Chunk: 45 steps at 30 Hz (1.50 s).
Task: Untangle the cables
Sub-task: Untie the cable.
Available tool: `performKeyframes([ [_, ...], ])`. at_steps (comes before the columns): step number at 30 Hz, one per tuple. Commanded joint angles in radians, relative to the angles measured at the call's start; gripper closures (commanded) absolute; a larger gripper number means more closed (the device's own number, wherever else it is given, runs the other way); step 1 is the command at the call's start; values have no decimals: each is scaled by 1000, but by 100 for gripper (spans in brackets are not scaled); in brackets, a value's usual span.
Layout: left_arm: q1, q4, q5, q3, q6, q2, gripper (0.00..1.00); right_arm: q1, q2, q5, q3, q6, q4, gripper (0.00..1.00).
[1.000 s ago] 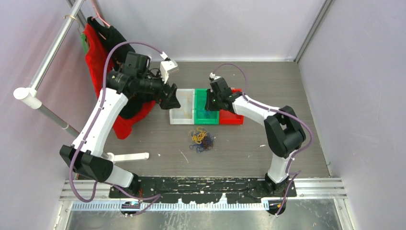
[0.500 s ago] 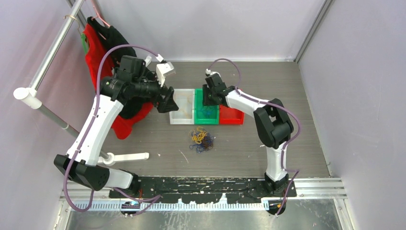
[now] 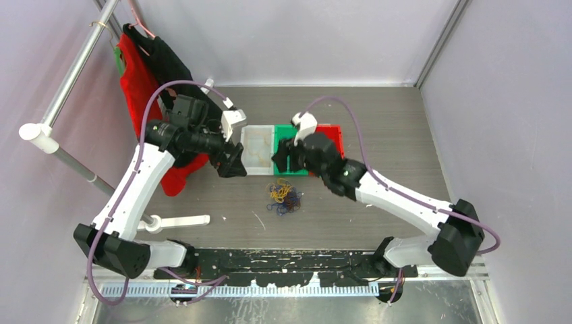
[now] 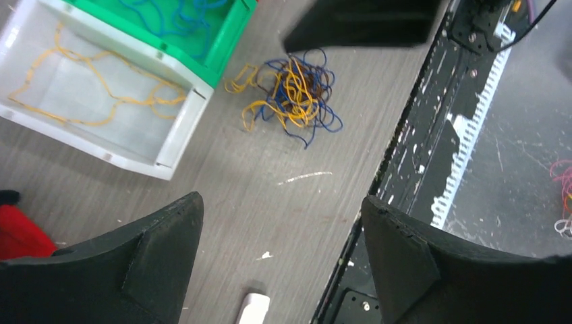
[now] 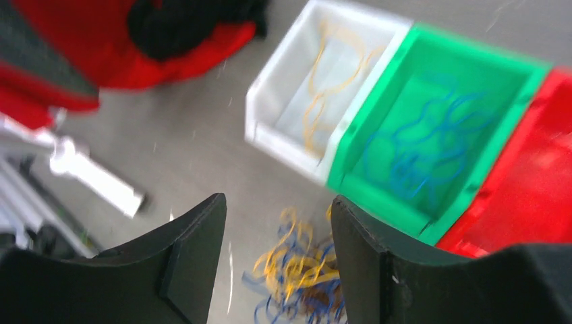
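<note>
Now only the left arm has moved toward the cables (image 3: 284,196), a knot of blue, yellow and dark strands on the table (image 3: 378,169).
From the left: the left gripper (image 4: 281,206), spread and empty, has come nearer from the white bin (image 4: 179,128), which holds a yellow strand. The right gripper (image 5: 276,202) has just parted its fingers, holding nothing, at the near edge of the green bin (image 5: 378,185). Blue strands lie inside, so another one looks sorted.

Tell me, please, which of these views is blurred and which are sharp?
Right wrist: motion-blurred, with the green bin and the cables smeared. Left wrist: sharp, each strand of the tangle crisp. Top external: sharp and evenly lit, with no glare.
</note>
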Motion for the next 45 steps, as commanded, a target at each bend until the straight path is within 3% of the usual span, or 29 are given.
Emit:
performKeyframes([
  [1,5,-30,48,-80,79,-57,14,95,-48,-21,-170,77,23,36],
  [9,-79,109,-40,-316,110,-126,22,132,103,-27,-155,148,-12,37],
  [16,-225,372,-107,-442,-7,-58,25,71,149,-6,-184,268,-13,53],
  [23,-348,494,-146,-436,-23,122,29,36,135,-17,-205,308,-20,59],
  [29,-369,492,-186,-395,50,256,33,8,106,-36,-238,333,-9,60],
  [35,-377,522,-220,-435,132,256,39,-19,58,-49,-265,342,-9,63],
  [41,-412,705,-301,-505,135,246,50,-33,8,-60,-287,368,3,67],
  [45,-429,686,-298,-514,167,257,53,-36,-6,-64,-292,373,3,68],
])
